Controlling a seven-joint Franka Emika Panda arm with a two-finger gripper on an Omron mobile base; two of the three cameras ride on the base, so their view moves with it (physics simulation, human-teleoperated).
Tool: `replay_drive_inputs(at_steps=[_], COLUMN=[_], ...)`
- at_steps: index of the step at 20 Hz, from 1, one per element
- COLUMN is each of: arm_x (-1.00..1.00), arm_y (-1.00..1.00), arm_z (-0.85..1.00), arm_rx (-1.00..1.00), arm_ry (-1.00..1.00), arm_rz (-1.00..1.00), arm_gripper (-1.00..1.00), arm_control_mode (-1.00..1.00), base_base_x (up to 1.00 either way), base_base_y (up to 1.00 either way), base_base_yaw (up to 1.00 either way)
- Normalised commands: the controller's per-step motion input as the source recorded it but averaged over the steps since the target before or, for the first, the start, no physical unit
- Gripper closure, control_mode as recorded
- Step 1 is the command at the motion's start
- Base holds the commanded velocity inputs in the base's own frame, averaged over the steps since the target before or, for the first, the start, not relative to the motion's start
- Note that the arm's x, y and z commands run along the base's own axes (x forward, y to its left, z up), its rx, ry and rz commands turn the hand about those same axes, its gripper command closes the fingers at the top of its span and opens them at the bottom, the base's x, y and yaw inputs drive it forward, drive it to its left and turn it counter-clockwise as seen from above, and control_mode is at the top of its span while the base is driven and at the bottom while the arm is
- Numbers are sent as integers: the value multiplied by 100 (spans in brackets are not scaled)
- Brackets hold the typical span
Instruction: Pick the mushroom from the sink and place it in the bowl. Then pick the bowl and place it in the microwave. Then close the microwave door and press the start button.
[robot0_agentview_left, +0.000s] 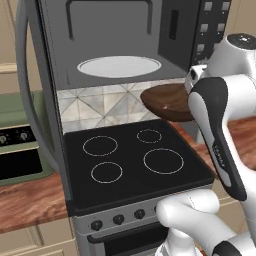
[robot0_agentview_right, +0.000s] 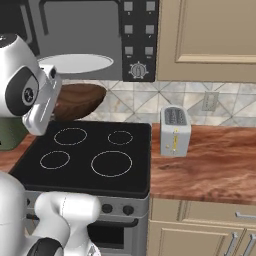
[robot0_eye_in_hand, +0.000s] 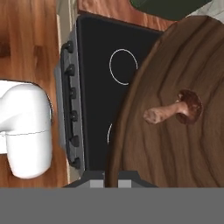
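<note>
Pincer (robot0_eye_in_hand: 111, 178) pinches the bowl (robot0_eye_in_hand: 175, 109) rim at 6 o'clock in hand view, one tip each side of the rim. Mushroom (robot0_eye_in_hand: 175, 109) lies inside bowl, up toward 1 o'clock from pincer. Bowl is held in air above the stove (robot0_agentview_left: 132, 160), just below the open microwave (robot0_agentview_left: 120, 45) w/ white turntable (robot0_agentview_left: 119, 66).

Mushroom (robot0_eye_in_hand: 175, 109) in bowl (robot0_agentview_left: 167, 102); bowl above stove (robot0_agentview_left: 132, 162), below microwave (robot0_agentview_left: 120, 40).

Even, soft rendered light; faint shadows; slightly coarse, no glare, no distortion.
</note>
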Motion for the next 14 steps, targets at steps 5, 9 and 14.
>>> replay_drive_inputs(at_steps=[5,9,14], arm_x=[0,4,13], arm_y=[15,34,42], arm_z=[29,35,31], arm_rx=[0,0,0], arm_ry=[-9,-6,0], arm_rz=[9,2,0], arm_gripper=[100,100,100], arm_control_mode=[-100,-100,-100], base_base_x=[0,0,0], base_base_y=[0,0,0], base_base_yaw=[0,0,0])
